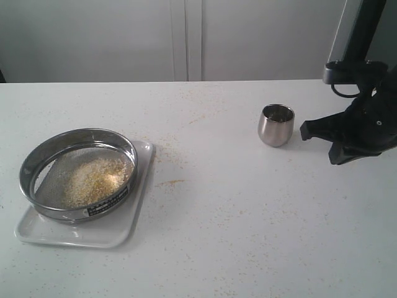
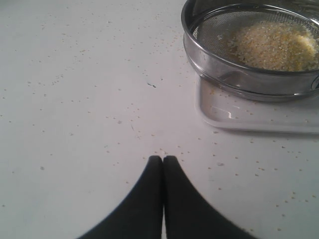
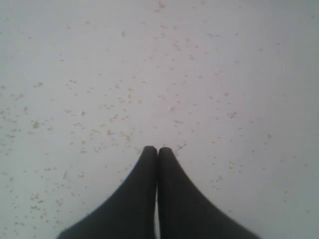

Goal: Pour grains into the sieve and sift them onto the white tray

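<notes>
1. Nearest the left wrist camera, the left claw (image 2: 163, 158) was clenched with its tips pressed together and nothing between them. It hung over the speckled bench (image 1: 248, 236), just short of the white tray (image 1: 126, 218).
2. The white tray lay flat on the near-left part of the bench. Its glossy surface looked slick, so it would likely skid if the load on it were pushed sideways.
3. The sieve (image 1: 56, 174) sat on the tray, covering most of it, with its label facing forward. Being stiff steel with a smooth, shiny wall, it would probably be light but slippery. The upright rim looked the best place to pinch, one finger inside and one outside, on the side clear of the pile.
4. The grains (image 1: 96, 180) lay heaped on the mesh toward the right half. Loose and tiny, they would shift at any tilt, so shaking ought to stay level and gentle. Whether any had fallen through to the tray could not be told.
5. Stray grains (image 1: 169, 183) dotted the bench beside the tray.
6. Farther back, a steel cup (image 1: 276, 126) stood upright, well apart from the sieve.
7. The right claw (image 3: 157, 149) was also clenched and empty, beside the cup.
8. Pale cabinet doors (image 1: 186, 37) closed the background.
</notes>
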Robot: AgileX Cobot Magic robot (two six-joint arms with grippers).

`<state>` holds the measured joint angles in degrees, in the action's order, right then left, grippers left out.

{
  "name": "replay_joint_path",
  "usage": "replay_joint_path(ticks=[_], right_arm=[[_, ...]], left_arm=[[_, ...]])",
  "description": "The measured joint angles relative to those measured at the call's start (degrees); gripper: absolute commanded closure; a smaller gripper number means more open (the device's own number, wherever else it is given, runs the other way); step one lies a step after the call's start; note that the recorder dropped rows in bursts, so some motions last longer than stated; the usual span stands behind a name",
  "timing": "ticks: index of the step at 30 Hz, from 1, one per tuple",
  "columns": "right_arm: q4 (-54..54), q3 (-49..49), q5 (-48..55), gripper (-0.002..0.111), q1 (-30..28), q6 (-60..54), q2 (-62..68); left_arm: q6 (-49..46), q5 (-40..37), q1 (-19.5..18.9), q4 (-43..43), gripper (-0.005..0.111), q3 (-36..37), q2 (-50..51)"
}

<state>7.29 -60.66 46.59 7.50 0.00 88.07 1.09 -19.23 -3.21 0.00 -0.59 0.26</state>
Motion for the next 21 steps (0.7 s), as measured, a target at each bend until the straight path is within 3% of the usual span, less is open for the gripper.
replay_joint_path(ticks=[8, 21], right_arm=[[2.0, 1.1, 0.7, 0.108, -0.4, -3.7, -5.2], [1.8, 8.0, -1.3, 0.108, -7.2, -3.7, -16.0]], left_arm=[[0.0, 0.0, 0.0, 0.0, 0.107, 0.0, 0.0], [0.0, 0.0, 0.0, 0.0, 0.107, 0.0, 0.0]])
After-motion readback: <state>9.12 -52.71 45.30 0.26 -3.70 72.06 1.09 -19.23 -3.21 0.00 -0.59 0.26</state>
